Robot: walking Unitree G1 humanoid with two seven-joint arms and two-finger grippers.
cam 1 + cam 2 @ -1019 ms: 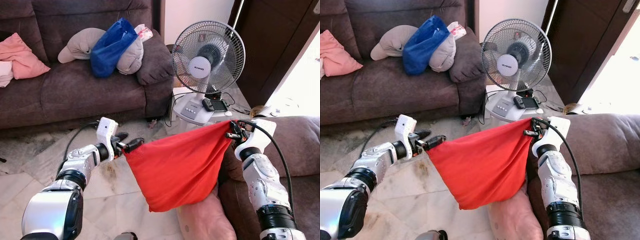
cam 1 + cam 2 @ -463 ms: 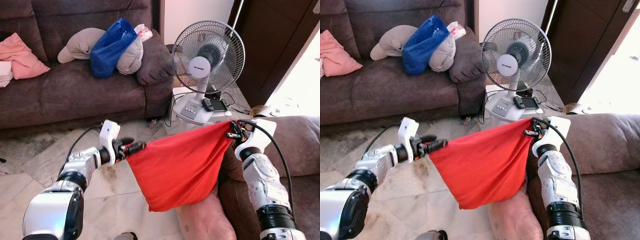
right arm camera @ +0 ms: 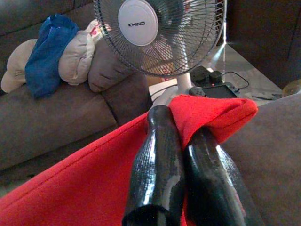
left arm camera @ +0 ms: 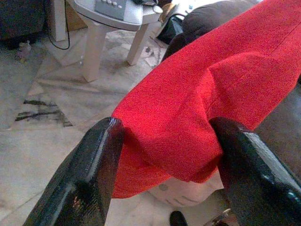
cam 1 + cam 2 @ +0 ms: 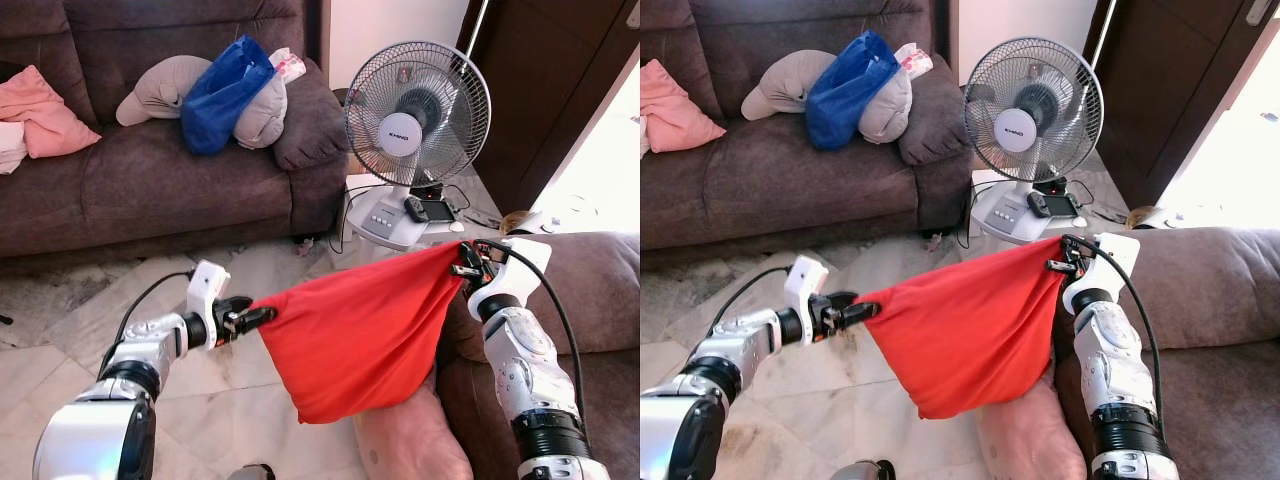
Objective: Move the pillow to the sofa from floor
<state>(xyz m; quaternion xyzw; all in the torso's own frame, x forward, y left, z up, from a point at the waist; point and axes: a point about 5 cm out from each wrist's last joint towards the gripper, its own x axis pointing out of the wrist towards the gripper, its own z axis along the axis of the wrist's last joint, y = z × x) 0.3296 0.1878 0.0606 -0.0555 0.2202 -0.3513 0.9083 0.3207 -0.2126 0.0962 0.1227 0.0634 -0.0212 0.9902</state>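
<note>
While the red pillow (image 5: 365,325) hangs in the air between the two arms, above the marble floor (image 5: 215,405), the left gripper (image 5: 252,318) holds its left corner, the black fingers (image 4: 89,174) set on either side of a bunched fold of cloth. The right gripper (image 5: 466,266) is clenched on the opposite, higher corner, just beside the near sofa (image 5: 600,290). A pink cushion (image 5: 410,440) lies below the pillow. Beyond stand a white fan (image 5: 417,115) and the brown sofa (image 5: 150,180) with a blue bag (image 5: 222,95).
</note>
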